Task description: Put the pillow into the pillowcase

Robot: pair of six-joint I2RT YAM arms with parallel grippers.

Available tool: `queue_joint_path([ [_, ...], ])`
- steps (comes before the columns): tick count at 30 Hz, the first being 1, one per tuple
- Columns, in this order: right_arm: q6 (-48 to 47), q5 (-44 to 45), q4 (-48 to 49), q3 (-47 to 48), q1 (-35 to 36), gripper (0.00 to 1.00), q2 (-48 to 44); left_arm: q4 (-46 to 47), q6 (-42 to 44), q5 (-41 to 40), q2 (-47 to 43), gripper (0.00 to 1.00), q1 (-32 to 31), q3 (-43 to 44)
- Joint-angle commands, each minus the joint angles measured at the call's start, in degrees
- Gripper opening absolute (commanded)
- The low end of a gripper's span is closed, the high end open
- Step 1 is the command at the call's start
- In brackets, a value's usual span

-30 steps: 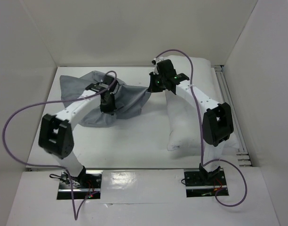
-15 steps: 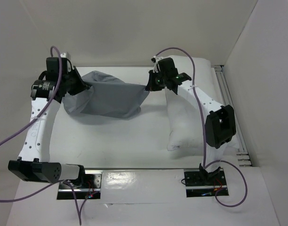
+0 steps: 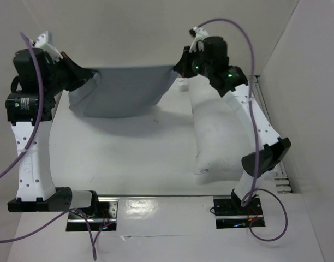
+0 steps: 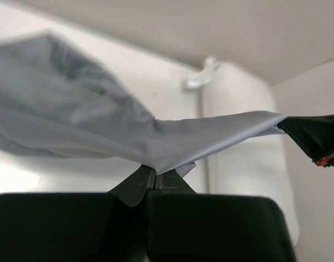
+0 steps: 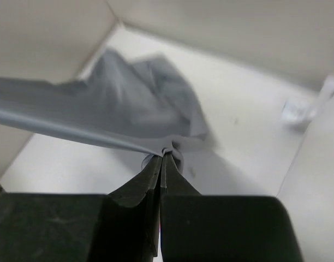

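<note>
Left end effector (image 4: 154,176) pinch on pillowcase (image 4: 74,109): wrist view and top external view

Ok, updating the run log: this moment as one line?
left pincer: shut on pillowcase; right pincer: shut on pillowcase; pillowcase: taut between both, off table; pillow: on table, outside

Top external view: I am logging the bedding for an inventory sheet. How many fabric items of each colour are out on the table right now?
grey pillowcase: 1
white pillow: 1
Total: 2
</note>
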Motion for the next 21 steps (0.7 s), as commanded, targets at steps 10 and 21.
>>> queue_joint_path([
  [10, -6.3, 13.0, 17.0, 5.7, -1.8, 0.00, -29.6, 19.4, 0.4, -3.4, -9.5, 0.00, 0.0, 21.0],
  [21, -6.8, 13.5, 20.7, 8.1, -1.8, 0.00, -20.2, 19.4, 3.4, -4.9, -4.8, 0.00, -1.0, 23.3],
])
